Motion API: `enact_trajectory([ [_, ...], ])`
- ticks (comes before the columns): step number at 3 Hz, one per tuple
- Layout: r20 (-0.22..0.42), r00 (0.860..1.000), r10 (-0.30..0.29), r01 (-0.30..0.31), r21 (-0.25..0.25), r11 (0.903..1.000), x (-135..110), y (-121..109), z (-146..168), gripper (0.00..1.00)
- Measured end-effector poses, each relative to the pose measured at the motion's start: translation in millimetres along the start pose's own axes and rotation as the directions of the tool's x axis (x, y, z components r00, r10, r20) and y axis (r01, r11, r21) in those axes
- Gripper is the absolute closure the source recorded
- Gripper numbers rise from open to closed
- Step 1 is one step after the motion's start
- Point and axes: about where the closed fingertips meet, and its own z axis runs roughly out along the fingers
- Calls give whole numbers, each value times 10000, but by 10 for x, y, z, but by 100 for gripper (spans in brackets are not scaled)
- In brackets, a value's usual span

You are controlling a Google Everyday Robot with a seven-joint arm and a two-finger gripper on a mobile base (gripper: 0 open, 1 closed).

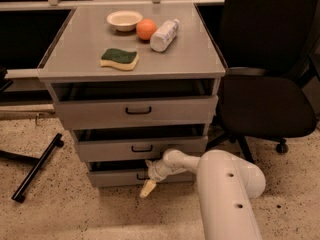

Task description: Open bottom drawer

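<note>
The bottom drawer (112, 178) is the lowest and shortest grey front of the three-drawer cabinet, and it stands slightly out from the frame. Its small black handle is partly hidden behind my gripper. My gripper (148, 180) is at the drawer's front, right at the handle, low near the floor. My white arm (227, 194) reaches in from the lower right.
The middle drawer (142, 148) and top drawer (138, 111) sit above. On the cabinet top are a bowl (124, 20), an orange (146, 29), a white bottle (164, 35) and a sponge (119, 58). A black office chair (265, 99) stands right. A black bar (37, 166) lies on the floor left.
</note>
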Motion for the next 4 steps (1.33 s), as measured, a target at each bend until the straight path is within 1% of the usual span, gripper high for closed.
enact_trajectory([
  [1,-503,9986,134,-151,-327,9994,128,-109,216,0],
  [2,-733,9954,623,-682,-809,9944,312,-60,301,0],
  [3,-733,9954,624,-683,-807,9944,282,-62,264,0],
  [4,-513,9914,1206,-1242,-745,9894,342,102,16,0],
])
